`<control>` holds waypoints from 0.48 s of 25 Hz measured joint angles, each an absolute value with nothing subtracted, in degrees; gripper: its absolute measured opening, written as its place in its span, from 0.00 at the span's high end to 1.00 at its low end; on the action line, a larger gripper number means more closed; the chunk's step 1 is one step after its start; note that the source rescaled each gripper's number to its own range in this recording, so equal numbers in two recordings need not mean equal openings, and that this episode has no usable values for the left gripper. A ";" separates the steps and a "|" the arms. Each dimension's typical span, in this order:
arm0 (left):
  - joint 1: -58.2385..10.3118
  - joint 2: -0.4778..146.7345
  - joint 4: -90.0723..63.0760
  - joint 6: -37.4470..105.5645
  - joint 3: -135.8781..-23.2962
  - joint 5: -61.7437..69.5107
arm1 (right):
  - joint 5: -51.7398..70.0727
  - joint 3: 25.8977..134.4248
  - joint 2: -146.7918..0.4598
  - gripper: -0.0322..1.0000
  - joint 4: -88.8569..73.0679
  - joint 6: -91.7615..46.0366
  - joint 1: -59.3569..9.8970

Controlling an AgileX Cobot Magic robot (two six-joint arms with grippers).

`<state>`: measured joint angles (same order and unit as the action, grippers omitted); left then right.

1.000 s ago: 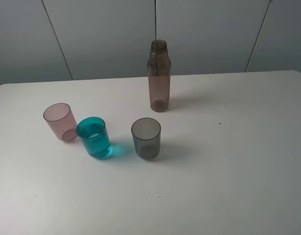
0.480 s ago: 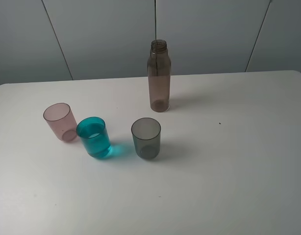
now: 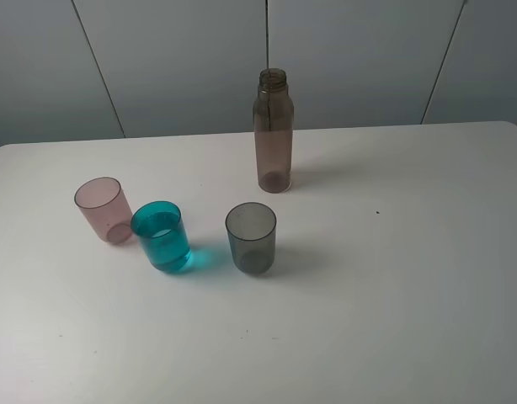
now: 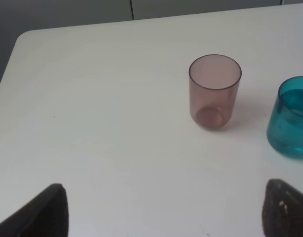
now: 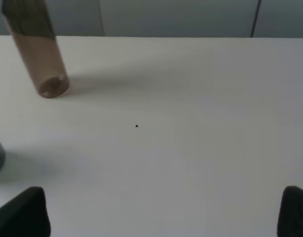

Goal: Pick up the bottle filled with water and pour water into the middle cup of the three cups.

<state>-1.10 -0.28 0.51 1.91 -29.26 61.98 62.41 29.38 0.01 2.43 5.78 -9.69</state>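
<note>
Exterior high: middle cup (image 3: 162, 236) holds water; bottle (image 3: 274, 132) upright; both jaws apart, empty.

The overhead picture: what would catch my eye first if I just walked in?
Probably the translucent teal-blue plastic tumbler, the brightest thing on the white table, standing between a pale pink tumbler and a smoky grey tumbler, with some liquid in it. Behind the grey one stands a tall smoky-brown plastic bottle, upright and uncapped, well above the cups. No robot arm shows in that view.
</note>
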 joint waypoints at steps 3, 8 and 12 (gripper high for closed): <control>-1.10 -0.28 0.51 1.91 -29.26 61.98 | 62.41 29.38 0.01 0.00 2.43 5.78 -6.08; -1.10 -0.28 0.51 1.91 -29.26 61.98 | 62.41 29.38 0.01 0.00 2.54 5.89 -4.93; -1.10 -0.28 0.51 1.91 -29.26 61.98 | 62.41 29.38 0.01 0.00 2.54 5.97 -4.93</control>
<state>-1.10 -0.28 0.51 1.91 -29.26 61.98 62.41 29.38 0.01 2.54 5.97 -4.93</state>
